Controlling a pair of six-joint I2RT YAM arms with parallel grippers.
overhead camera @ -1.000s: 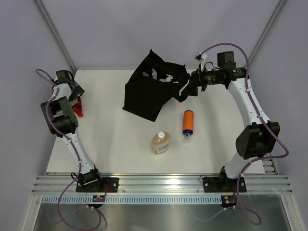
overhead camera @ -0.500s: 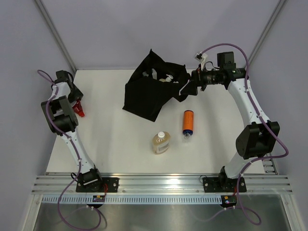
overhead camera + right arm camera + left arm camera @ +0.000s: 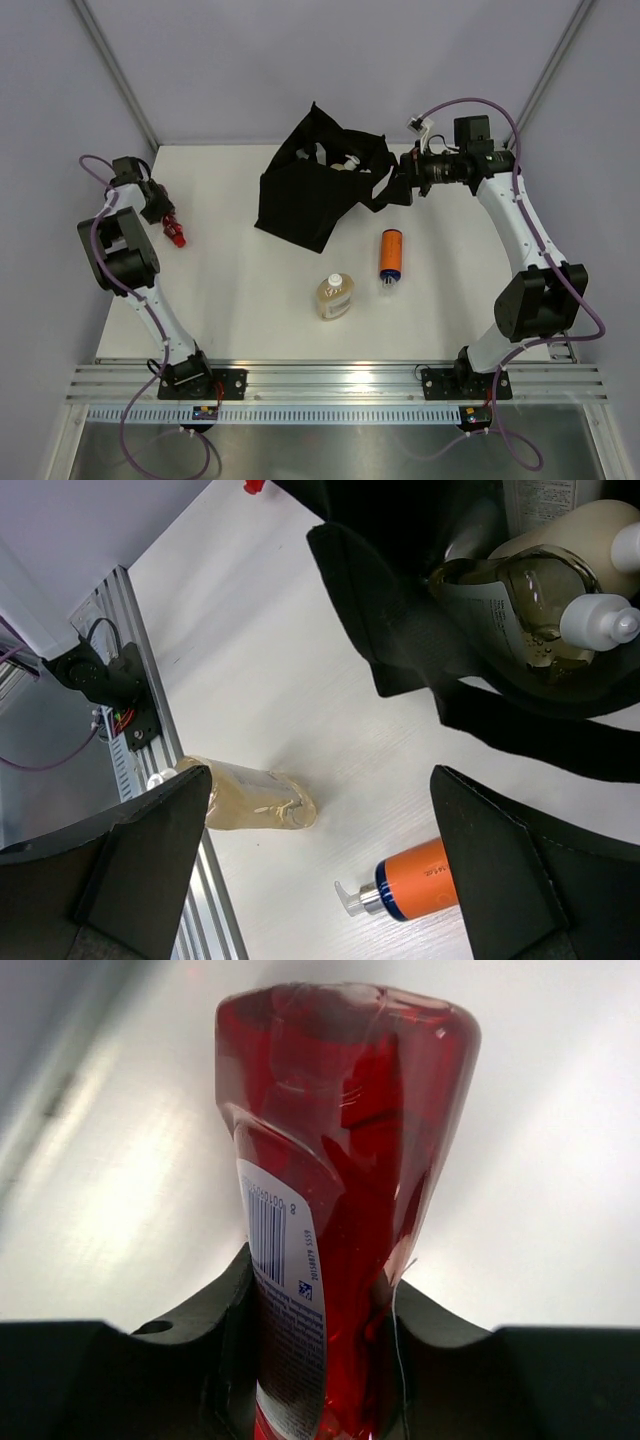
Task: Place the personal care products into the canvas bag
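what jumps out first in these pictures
A red container fills the left wrist view, pinched in the jaws of the left gripper. From above, the black canvas bag gapes at the far middle of the table, with an orange bottle and an amber bottle lying in front.

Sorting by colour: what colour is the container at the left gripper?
Red container, translucent, white barcode label; clearest in left wrist view.

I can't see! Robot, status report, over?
Left tool clamped on red bottle. Right tool open beside canvas bag. Orange bottle, amber bottle outside. Nothing blocking.
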